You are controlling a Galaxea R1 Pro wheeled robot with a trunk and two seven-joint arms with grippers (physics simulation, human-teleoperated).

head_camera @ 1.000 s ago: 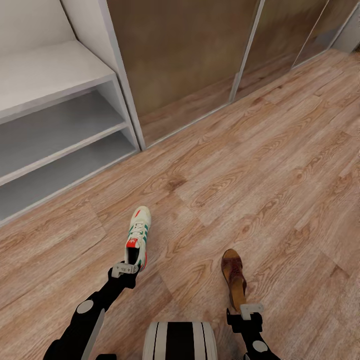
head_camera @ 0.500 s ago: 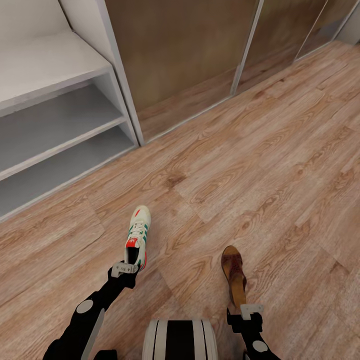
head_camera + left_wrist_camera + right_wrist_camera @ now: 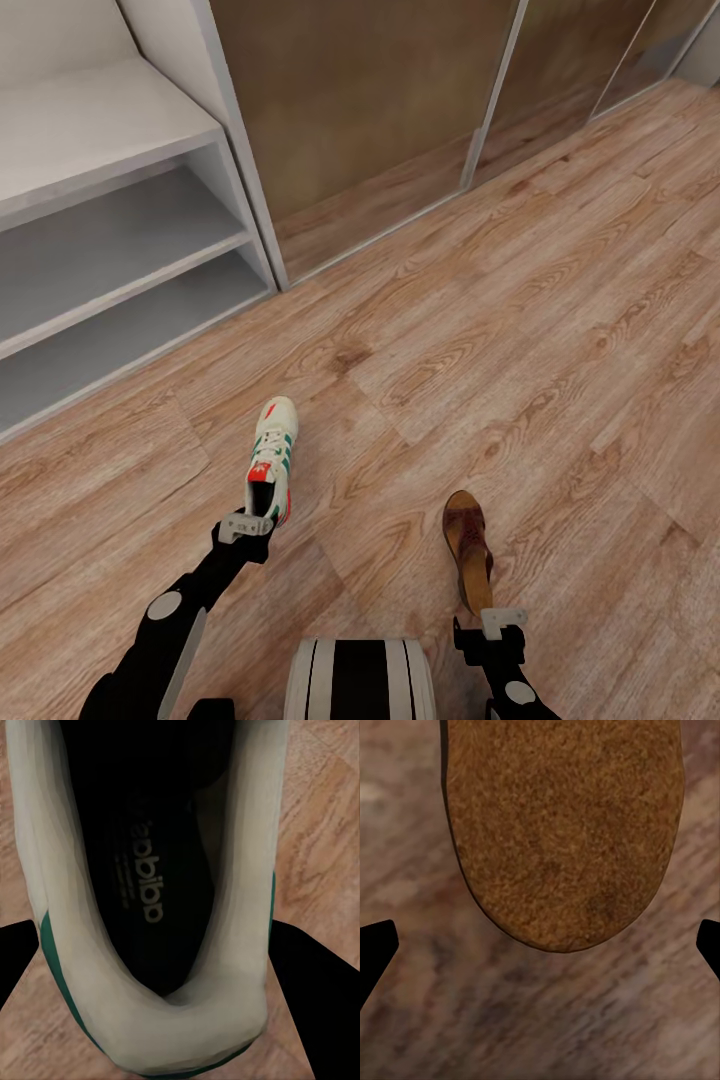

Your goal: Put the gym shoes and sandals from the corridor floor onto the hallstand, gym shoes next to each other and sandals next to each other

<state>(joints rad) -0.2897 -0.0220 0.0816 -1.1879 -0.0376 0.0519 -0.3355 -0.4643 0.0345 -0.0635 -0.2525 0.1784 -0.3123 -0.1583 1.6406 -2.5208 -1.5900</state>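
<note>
Right end effector [image 3: 490, 622] reaches forward low, fingers spread wide, at the sandal's [image 3: 468, 550] heel; the sandal's toe points away. Left end effector [image 3: 247, 527] grips the gym shoe's [image 3: 272, 458] heel, toe pointing toward the hallstand [image 3: 110, 250], above the corridor floor [image 3: 520, 330]

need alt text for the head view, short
Two black robot arms reach over a wood-plank floor: the left gripper is at the heel of a white gym shoe, and the right gripper is at the heel of a brown sandal. A white shoe rack with open shelves stands at upper left.
</note>
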